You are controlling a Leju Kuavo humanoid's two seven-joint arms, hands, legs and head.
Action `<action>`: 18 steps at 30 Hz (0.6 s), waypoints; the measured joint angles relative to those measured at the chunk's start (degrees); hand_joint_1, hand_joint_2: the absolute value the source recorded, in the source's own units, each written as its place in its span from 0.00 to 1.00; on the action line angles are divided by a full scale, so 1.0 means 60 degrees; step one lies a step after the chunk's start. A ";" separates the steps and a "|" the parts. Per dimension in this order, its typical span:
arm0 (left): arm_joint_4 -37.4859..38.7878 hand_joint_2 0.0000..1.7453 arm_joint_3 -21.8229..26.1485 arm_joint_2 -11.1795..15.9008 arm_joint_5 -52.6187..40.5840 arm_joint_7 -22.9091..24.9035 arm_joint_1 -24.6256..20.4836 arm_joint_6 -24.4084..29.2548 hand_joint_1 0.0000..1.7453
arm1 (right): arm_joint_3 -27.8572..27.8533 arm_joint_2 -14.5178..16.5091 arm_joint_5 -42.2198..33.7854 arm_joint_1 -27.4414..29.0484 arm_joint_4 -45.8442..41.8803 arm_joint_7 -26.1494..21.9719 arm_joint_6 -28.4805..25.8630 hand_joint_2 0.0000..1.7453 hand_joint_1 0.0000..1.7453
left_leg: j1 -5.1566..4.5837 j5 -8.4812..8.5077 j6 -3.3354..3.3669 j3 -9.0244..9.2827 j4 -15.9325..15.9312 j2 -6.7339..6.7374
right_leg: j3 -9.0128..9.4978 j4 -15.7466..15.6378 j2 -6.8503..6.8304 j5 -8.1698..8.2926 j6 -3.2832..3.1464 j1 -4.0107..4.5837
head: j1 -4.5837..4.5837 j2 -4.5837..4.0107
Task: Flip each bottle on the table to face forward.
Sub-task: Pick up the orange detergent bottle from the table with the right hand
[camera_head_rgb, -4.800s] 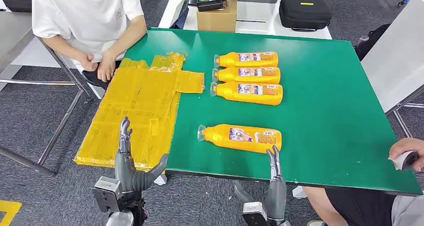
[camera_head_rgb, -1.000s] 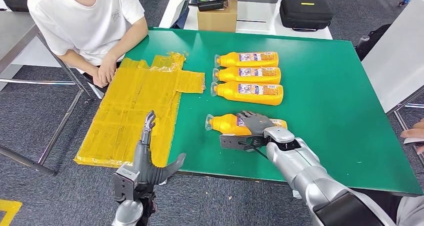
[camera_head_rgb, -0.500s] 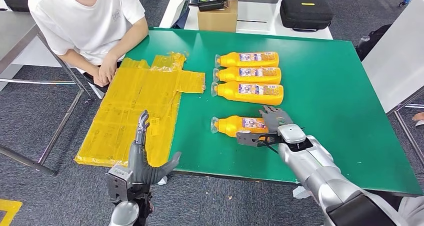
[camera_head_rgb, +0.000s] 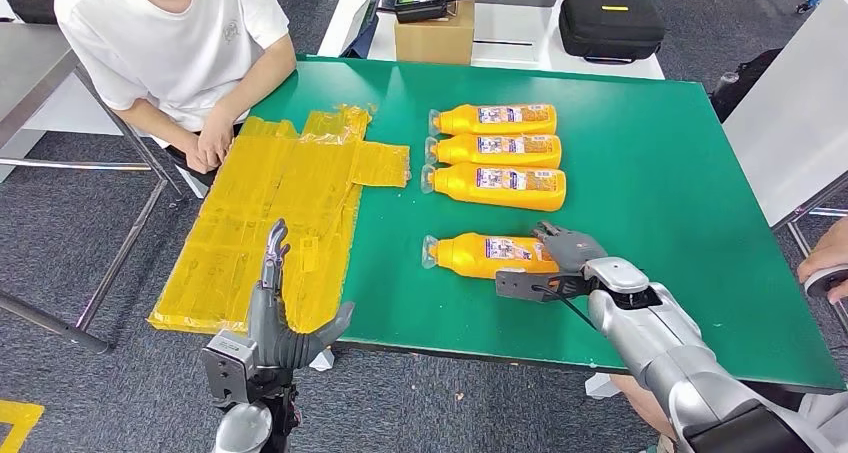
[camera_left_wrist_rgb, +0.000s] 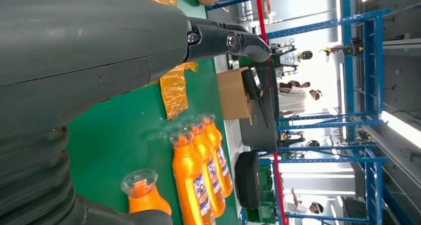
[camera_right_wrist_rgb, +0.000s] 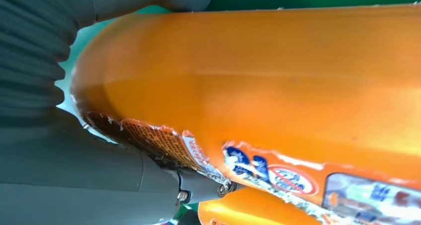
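A: Bottle number four, the orange one [camera_head_rgb: 490,254] with the label and clear cap, is lying on its side at the lower centre of the head view, apart from the row of three orange bottles [camera_head_rgb: 497,152] lying side by side above it on the green worktop [camera_head_rgb: 650,173].

B: And the right hand [camera_head_rgb: 562,254] is closing around its base end, fingers over the top and thumb underneath; the right wrist view is showing orange plastic pressed right against the palm.

A: The left hand [camera_head_rgb: 275,318] is holding nothing, fingers spread, hanging off the worktop's near edge at the lower left, beside the yellow plastic sheeting [camera_head_rgb: 270,223].

B: I'm judging the bottle to be smooth, glossy plastic, stiff enough not to crumple but likely slippery, and round enough to roll.

A: Whether it's full, I can't tell, so its weight is a guess. Gripping across the wide body near the base seems sounder than the narrow neck.

B: A person in a white shirt [camera_head_rgb: 170,33] is sitting at the upper left, hands resting by the sheeting.
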 joint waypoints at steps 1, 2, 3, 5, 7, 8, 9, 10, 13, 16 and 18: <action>0.0018 1.00 -0.0006 0.0000 0.0034 -0.0020 -0.0015 -0.0013 0.00 | -0.0063 -0.0018 -0.0187 0.0043 0.0008 -0.0207 -0.0094 1.00 1.00 | 0.0000 0.0000 0.0000 0.0001 0.0000 0.0001 | 0.0001 0.0000 0.0000 0.0000 0.0000 0.0000 | -0.0001 0.0000; 0.0043 1.00 -0.0021 0.0001 0.0081 -0.0046 -0.0031 -0.0029 0.00 | -0.0134 -0.0031 -0.0409 0.0096 0.0019 -0.0437 -0.0209 1.00 1.00 | 0.0000 0.0000 0.0000 0.0003 0.0000 0.0002 | 0.0002 -0.0001 0.0001 0.0000 0.0000 0.0000 | -0.0002 0.0000; 0.0076 1.00 -0.0040 0.0002 0.0124 -0.0078 -0.0048 -0.0046 0.00 | -0.0217 -0.0045 -0.0652 0.0161 0.0031 -0.0693 -0.0336 1.00 1.00 | -0.0001 0.0000 0.0001 0.0004 0.0000 0.0003 | 0.0003 -0.0001 0.0001 0.0000 0.0000 0.0000 | -0.0001 -0.0001; 0.0142 1.00 -0.0087 0.0004 0.0201 -0.0134 -0.0078 -0.0066 0.00 | -0.0394 -0.0071 -0.1106 0.0326 0.0049 -0.1180 -0.0600 1.00 1.00 | -0.0001 -0.0001 0.0001 0.0004 0.0000 0.0003 | 0.0005 -0.0001 0.0001 0.0000 0.0000 -0.0001 | -0.0001 -0.0001; 0.0200 1.00 -0.0122 0.0004 0.0259 -0.0175 -0.0105 -0.0067 0.00 | -0.0553 -0.0086 -0.1388 0.0483 0.0055 -0.1472 -0.0815 1.00 1.00 | -0.0001 -0.0002 0.0001 0.0005 0.0000 0.0006 | 0.0005 -0.0001 0.0001 0.0000 0.0000 0.0000 | -0.0002 0.0000; 0.0220 1.00 -0.0134 0.0004 0.0283 -0.0192 -0.0118 -0.0067 0.00 | -0.0617 -0.0090 -0.1460 0.0539 0.0055 -0.1538 -0.0882 1.00 1.00 | 0.0000 -0.0002 0.0001 0.0005 0.0000 0.0008 | 0.0005 -0.0001 0.0002 0.0000 0.0000 0.0000 | -0.0003 0.0000; 0.0231 1.00 -0.0140 0.0004 0.0298 -0.0206 -0.0130 -0.0067 0.00 | -0.0668 -0.0095 -0.1500 0.0574 0.0055 -0.1560 -0.0922 1.00 1.00 | 0.0000 -0.0002 0.0001 0.0006 0.0000 0.0009 | 0.0004 -0.0001 0.0002 0.0000 0.0000 0.0001 | -0.0002 0.0000; 0.0237 1.00 -0.0144 0.0004 0.0314 -0.0218 -0.0139 -0.0066 0.00 | -0.0714 -0.0098 -0.1529 0.0601 0.0055 -0.1562 -0.0945 1.00 1.00 | 0.0000 -0.0002 0.0001 0.0007 0.0000 0.0009 | 0.0004 -0.0001 0.0003 0.0000 0.0000 0.0001 | -0.0002 0.0000; 0.0237 1.00 -0.0146 0.0004 0.0350 -0.0231 -0.0150 -0.0026 0.00 | -0.0791 -0.0108 -0.1577 0.0649 0.0054 -0.1471 -0.0955 1.00 1.00 | 0.0001 -0.0002 0.0000 0.0011 0.0000 0.0008 | 0.0005 -0.0001 0.0003 0.0000 0.0000 0.0002 | -0.0003 0.0000; 0.0237 1.00 -0.0143 0.0005 0.0414 -0.0245 -0.0145 0.0005 0.00 | -0.0808 -0.0157 -0.1638 0.0723 0.0052 -0.1448 -0.0955 1.00 1.00 | 0.0001 -0.0002 0.0000 0.0016 0.0000 0.0003 | 0.0012 -0.0002 0.0002 -0.0001 0.0000 0.0002 | -0.0001 0.0000; 0.0232 1.00 -0.0144 0.0008 0.0491 -0.0269 -0.0119 -0.0015 0.00 | -0.0851 -0.0212 -0.1805 0.0862 -0.0003 -0.1539 -0.1049 1.00 1.00 | 0.0001 -0.0004 0.0001 0.0024 0.0000 -0.0001 | 0.0022 -0.0004 0.0001 -0.0002 0.0000 0.0001 | -0.0001 -0.0001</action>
